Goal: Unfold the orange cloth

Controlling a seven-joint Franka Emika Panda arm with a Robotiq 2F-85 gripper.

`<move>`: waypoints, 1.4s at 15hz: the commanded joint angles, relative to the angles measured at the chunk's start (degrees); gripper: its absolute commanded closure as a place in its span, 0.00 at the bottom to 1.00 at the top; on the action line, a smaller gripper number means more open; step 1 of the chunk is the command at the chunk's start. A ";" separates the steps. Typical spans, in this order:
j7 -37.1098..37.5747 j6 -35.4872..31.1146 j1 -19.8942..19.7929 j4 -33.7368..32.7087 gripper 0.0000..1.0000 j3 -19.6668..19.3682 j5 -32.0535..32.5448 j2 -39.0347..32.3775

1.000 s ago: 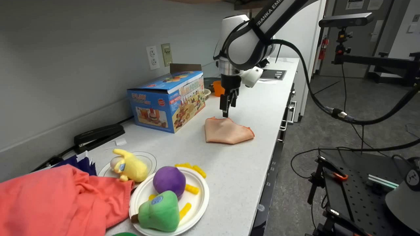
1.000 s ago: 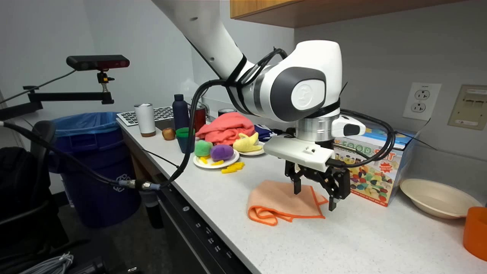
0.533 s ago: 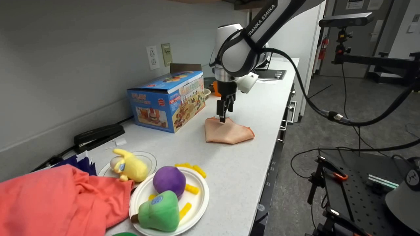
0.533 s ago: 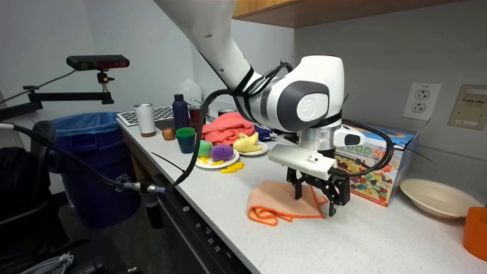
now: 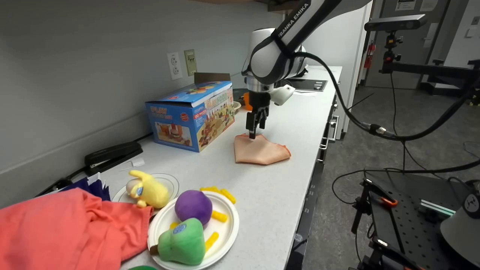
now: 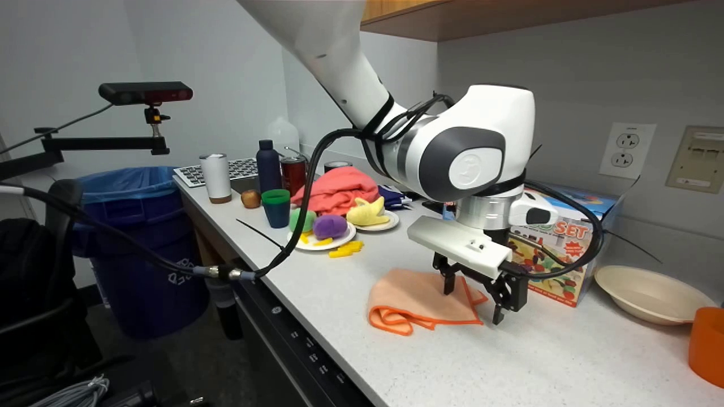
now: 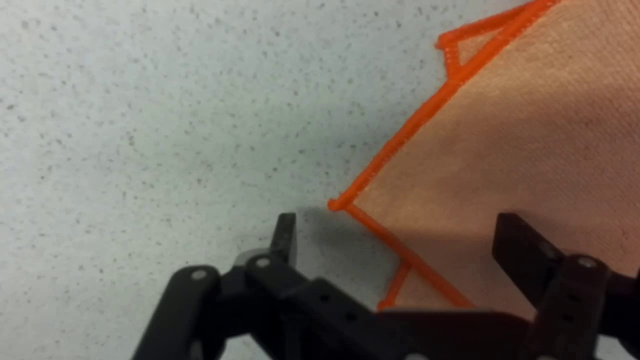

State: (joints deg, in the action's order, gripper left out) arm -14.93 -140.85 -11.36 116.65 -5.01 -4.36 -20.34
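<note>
Orange cloth [image 6: 418,297] is laid folded on speckled countertop [image 6: 565,350], near play-food box [image 5: 187,116]. Corner [image 7: 372,202] is straddled by wide-spread jaws of Robotiq gripper [image 7: 398,222], nothing held, presumably so top layer can be pinched and drawn back; fingertip contact cannot be told. Green plush pear [image 5: 183,242] is set well apart on plate [image 5: 227,230]; countertop is backed by grey wall [image 5: 75,75].

At three o'clock in the wrist view, the orange cloth [image 7: 540,150] was plain peach, edged bright orange; the counter [image 7: 150,170] at nine, whitish, flecked grey; the gripper [image 7: 396,220] toward five, black. In an exterior view, the fabric pile [image 5: 69,228] at eight was coral.
</note>
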 commanded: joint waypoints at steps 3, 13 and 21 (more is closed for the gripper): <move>-2.24 1.11 -2.44 -1.88 0.00 -0.12 -0.45 -1.49; -1.03 1.40 -2.40 -2.42 0.69 -0.37 0.51 -2.01; 2.28 1.42 -1.37 -2.42 1.00 -1.97 2.97 -1.01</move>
State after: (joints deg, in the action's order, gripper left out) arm -14.86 -140.76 -13.52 115.61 -5.83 -3.62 -21.35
